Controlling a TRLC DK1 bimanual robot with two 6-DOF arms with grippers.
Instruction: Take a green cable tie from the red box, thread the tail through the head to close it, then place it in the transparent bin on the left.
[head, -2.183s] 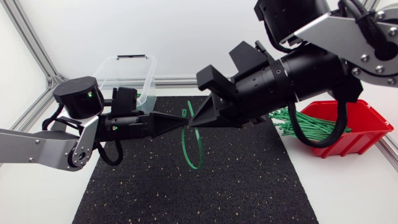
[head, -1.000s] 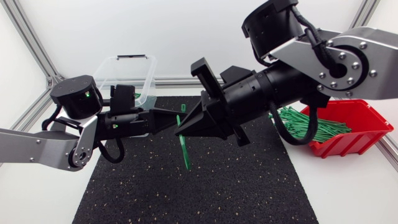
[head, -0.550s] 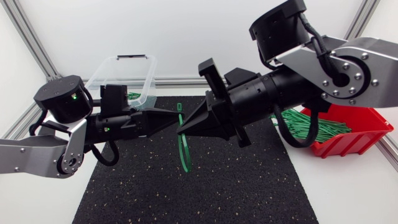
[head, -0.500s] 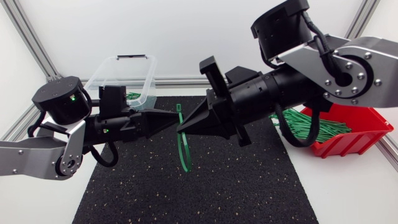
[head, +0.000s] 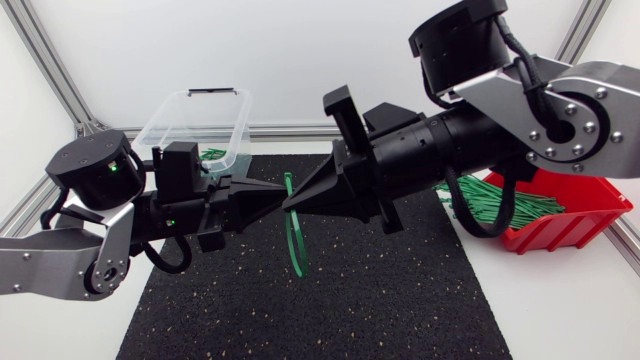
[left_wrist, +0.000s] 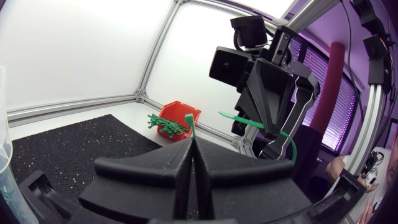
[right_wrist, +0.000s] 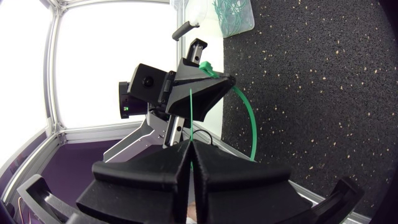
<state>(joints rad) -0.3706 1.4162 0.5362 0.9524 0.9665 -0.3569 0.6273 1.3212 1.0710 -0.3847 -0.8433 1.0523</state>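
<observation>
Grippers of both arms meet tip to tip in the air over the middle of the black mat (head: 400, 290), and the green cable tie (head: 288, 183) is held between them, well apart from both the red box (head: 585, 200) and the clear bin (head: 195, 115). The left gripper (head: 272, 199) comes in from the left side, the right gripper (head: 298, 204) from the right. In the left wrist view the left gripper's fingers are pressed together, and a short green end of the tie stands up out of their tip. Ahead of it the right gripper pinches the strap, which sticks out on one side and curves away on the other. In the right wrist view the right gripper is likewise closed. A thin green strap runs from between its fingers straight to the left gripper, and the rest bends into a loop beside them. From above, that loop droops below the two tips toward the mat; whether it touches the mat cannot be told. The red box sits at the right of the mat, with a heap of loose green ties (head: 490, 195) spilling out toward the mat. The clear bin stands at the far left, just behind the mat's corner, with a few finished ties (head: 210, 154) inside.
</observation>
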